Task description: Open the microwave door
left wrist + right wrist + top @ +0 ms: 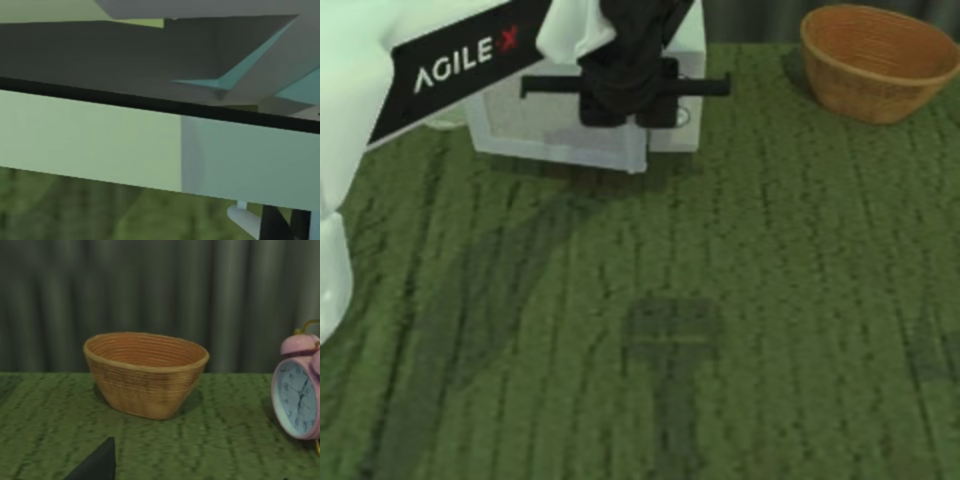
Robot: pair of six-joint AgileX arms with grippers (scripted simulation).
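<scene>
— Microwave door [560, 135]: where is it being seen?

— It is being shown directly beneath the left gripper [630, 108], as the front panel of the microwave [685, 45] at the far edge of the green table [770, 300]. Its right-hand edge is being held slightly away from the body, so the door appears to be standing a little ajar.

— How is the left gripper being held?

— It is being hung over the door's right-hand end, near the handle. Whether its fingers are closed on anything cannot be told; the dark wrist body is covering them from above, and in the left wrist view the door's pale edge [100, 135] is being shown up close, with only part of the dark fingers in sight by the handle.

— What is being seen farther out?

— A wicker basket [875, 60] is being seen well to the right of the gripper. In the right wrist view, a pink alarm clock [300, 390] is being shown beside that basket.

— And the right gripper?

— Only a dark fingertip [97, 462] is being caught; its state cannot be told.
</scene>
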